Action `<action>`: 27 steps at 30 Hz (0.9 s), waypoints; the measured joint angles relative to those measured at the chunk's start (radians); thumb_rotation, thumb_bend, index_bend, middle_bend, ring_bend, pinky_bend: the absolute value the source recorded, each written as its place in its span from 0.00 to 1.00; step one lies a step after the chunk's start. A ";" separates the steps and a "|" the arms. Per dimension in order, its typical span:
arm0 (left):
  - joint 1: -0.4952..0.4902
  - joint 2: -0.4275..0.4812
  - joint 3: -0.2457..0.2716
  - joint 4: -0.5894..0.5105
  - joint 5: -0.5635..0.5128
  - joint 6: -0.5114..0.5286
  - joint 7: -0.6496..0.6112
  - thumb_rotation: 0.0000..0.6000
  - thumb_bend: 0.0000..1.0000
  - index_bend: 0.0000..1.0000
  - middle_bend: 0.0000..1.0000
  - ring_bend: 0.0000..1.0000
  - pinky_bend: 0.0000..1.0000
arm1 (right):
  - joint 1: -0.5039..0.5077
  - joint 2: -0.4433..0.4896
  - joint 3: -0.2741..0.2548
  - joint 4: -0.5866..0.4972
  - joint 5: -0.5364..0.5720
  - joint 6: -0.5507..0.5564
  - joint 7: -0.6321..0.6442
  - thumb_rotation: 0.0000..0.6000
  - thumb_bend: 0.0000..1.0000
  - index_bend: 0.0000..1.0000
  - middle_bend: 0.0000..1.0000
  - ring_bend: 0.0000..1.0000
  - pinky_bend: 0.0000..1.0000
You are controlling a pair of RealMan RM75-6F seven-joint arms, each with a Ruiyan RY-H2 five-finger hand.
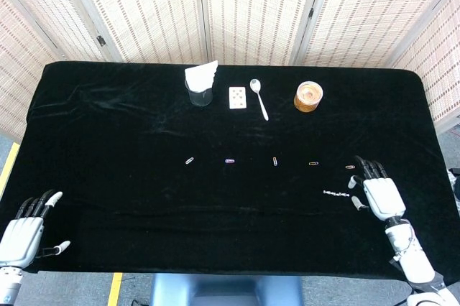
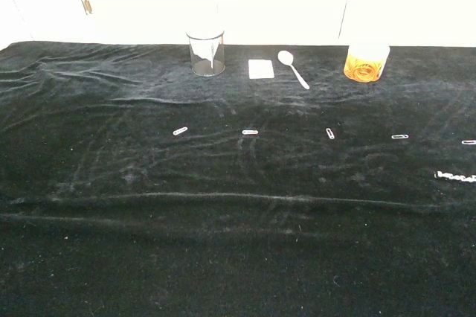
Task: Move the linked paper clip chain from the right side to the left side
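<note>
Paper clip chain [image 1: 336,194] lies flat on the black surface [image 1: 129,133], right side, just beside the right hand [image 1: 377,192], which is empty w/ fingers spread. Left hand [image 1: 21,228] waits open at the near-left edge (well apart). Best approach, prob: pinch low at one end, lift slow so links don't snag the cloth.

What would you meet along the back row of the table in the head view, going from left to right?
Glass with napkin → playing card → white spoon → amber jar.
</note>
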 measured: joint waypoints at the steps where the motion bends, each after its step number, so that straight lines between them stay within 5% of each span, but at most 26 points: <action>1: -0.002 0.001 0.001 0.004 0.001 -0.002 -0.008 1.00 0.15 0.00 0.06 0.13 0.10 | 0.006 0.000 -0.001 0.000 0.003 -0.014 -0.004 1.00 0.36 0.44 0.00 0.00 0.00; 27: -0.012 0.019 0.001 0.023 -0.016 -0.010 -0.075 1.00 0.15 0.00 0.06 0.13 0.10 | 0.106 -0.012 -0.006 -0.032 0.104 -0.192 -0.140 1.00 0.36 0.49 0.00 0.00 0.00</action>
